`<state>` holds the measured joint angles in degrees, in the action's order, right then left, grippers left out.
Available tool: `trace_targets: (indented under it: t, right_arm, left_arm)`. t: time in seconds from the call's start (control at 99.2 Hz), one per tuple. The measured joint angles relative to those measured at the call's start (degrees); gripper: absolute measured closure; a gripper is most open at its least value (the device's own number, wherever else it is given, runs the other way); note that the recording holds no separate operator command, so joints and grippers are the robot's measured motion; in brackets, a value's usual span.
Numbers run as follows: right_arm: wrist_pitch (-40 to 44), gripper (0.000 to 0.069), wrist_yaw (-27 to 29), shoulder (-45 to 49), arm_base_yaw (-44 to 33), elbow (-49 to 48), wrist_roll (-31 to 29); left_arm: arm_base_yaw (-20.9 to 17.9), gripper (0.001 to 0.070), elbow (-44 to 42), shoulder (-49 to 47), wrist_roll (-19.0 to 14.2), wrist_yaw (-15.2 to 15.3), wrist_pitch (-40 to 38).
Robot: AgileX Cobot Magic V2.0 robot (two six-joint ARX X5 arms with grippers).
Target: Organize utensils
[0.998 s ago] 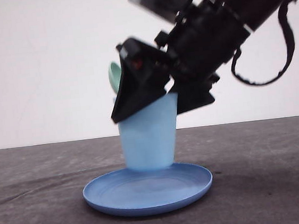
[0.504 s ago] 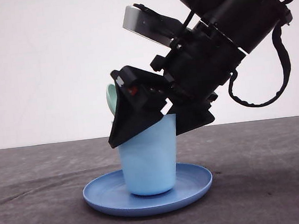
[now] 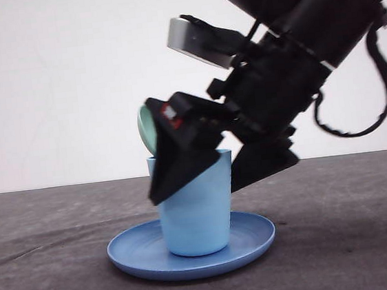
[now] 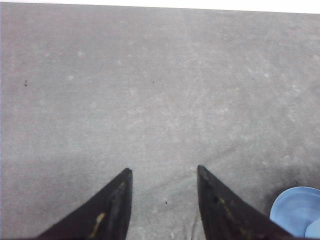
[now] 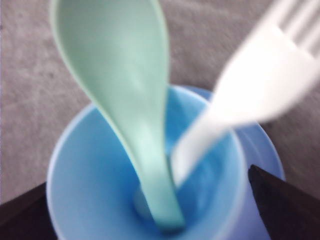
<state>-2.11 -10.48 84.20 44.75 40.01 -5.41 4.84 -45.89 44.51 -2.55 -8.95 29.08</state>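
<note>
- The spoon (image 5: 131,107) stands handle-down in the cup (image 5: 85,170), its oval bowl rising toward the upper left of the right wrist view; in the front view only the mint-green bowl (image 3: 146,130) peeks out just left of the frame's centre, above the cup's rim.
- The fork (image 5: 250,90) also stands in the cup, handle down inside, tines blurred and pointing to the upper right corner of the right wrist view.
- The cup (image 3: 193,211) stands upright in the middle of the plate (image 3: 191,250), at lower centre of the front view.
- The right gripper (image 3: 221,177) reaches down from the upper right of the front view, its jaws spread, one dark finger (image 3: 178,167) on each side of the cup's upper wall; whether they press on the cup cannot be told.
- The left gripper (image 4: 162,172) sits at the bottom of the left wrist view, jaws released and parted with nothing between them, over the grey surface (image 4: 150,90).
- An edge of the plate (image 4: 295,210) shows in that view's lower right corner.
</note>
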Motion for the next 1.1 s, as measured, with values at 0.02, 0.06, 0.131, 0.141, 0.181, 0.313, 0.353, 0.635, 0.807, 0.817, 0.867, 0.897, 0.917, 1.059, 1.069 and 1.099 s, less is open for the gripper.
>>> trace_targets:
  t: [0.02, 0.06, 0.131, 0.141, 0.181, 0.313, 0.353, 0.635, 0.807, 0.817, 0.867, 0.897, 0.917, 1.059, 1.069, 1.099]
  right_arm:
    - [0.94, 0.0012, 0.0, -0.63, -0.24, 0.0, 0.0]
    - [3.02, 0.0012, 0.0, -2.19, -0.7, 0.0, 0.0]
    - [7.48, 0.0012, 0.0, -5.38, -1.66, 0.0, 0.04]
    - [8.15, 0.0012, 0.02, -5.84, -1.81, 0.0, 0.07]
    - [11.06, 0.0012, 0.02, -7.69, -2.49, 0.0, 0.28]
    - [22.75, 0.0012, 3.04, -14.8, -5.79, 0.22, 1.64]
    - [26.43, 0.0012, 4.94, -16.96, -7.13, 0.61, 2.03]
    - [38.62, 0.0012, 9.84, -28.13, -20.98, 6.34, 2.23]
    - [42.93, 0.0012, 9.84, -30.08, -29.35, 7.91, 1.55]
    - [43.08, 0.0012, 9.81, -30.1, -29.75, 7.91, 1.44]
    - [43.63, 0.0012, 9.57, -30.1, -31.76, 7.91, 0.83]
    - [43.74, 0.0012, 9.18, -30.05, -32.83, 7.91, 0.57]
    - [43.71, 0.0012, 8.92, -30.05, -33.4, 7.91, 0.39]
    - [43.65, 0.0012, 8.59, -30.05, -34.75, 7.91, -0.44]
    - [43.65, 0.0012, 8.59, -30.05, -34.75, 7.91, -0.44]
    - [43.65, 0.0012, 8.57, -30.05, -34.75, 7.91, -0.46]
  left_arm:
    - [0.0, 0.0474, 0.0, 0.0, 0.0, 0.0, 0.0]
    - [0.0, 0.0474, 0.0, 0.0, 0.0, 0.0, 0.02]
    - [0.0, 0.0474, 0.0, 0.0, 0.0, 0.0, 0.02]
    - [0.0, 0.0474, 0.0, 0.0, 0.0, 0.0, 0.02]
    - [0.0, 0.0474, 0.0, 0.0, 0.0, 0.0, 0.02]
    - [0.0, 0.0474, 0.0, 0.0, 0.0, 0.0, 0.04]
    - [0.0, 0.0474, 0.0, 0.0, 0.0, 0.0, 0.07]
    - [0.0, 0.0474, 0.0, 0.0, 0.0, 0.0, 0.11]
    - [0.0, 0.0474, 0.0, 0.0, 0.0, 0.0, 1.09]
    - [0.0, 0.0474, 0.0, 0.0, 0.0, 0.0, 1.18]
    - [0.0, 0.0474, 0.0, 0.0, 0.0, 0.0, 1.73]
    - [0.0, 0.0474, 0.0, 0.0, 0.0, 0.0, 2.12]
    - [0.0, 0.0474, 0.0, 0.0, 0.0, 0.0, 2.47]
    - [0.0, 0.0474, 0.0, 0.0, 0.0, 0.0, 3.91]
    - [0.0, 0.0474, 0.0, 0.0, 0.0, 0.0, 3.93]
    - [0.0, 0.0474, 0.0, 0.0, 0.0, 0.0, 3.96]
